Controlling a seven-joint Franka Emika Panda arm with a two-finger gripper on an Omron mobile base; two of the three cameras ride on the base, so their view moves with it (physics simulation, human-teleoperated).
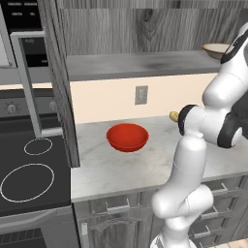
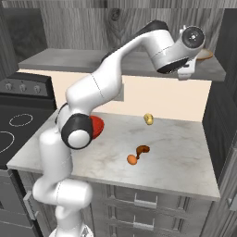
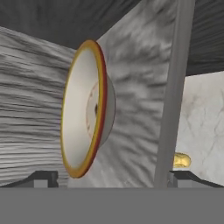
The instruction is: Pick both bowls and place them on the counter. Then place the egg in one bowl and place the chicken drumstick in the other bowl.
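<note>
Counting two bowls (red bowl (image 1: pixel 127 137), beige bowl (image 3: pixel 85 109)), one egg (image 2: pixel 132 159); jaws spread.

Grey wood-grain cabinetry (image 1: pixel 145 24); cream wall (image 1: pixel 106 99) with an outlet (image 1: pixel 141 95); black stovetop (image 1: pixel 29 169) left

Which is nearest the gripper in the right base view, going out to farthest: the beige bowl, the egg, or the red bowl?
From the gripper:
1. Beige bowl, on the shelf right beside it.
2. Egg, down on the counter, near the front.
3. Red bowl, on the counter's left, partly behind the arm.
</note>
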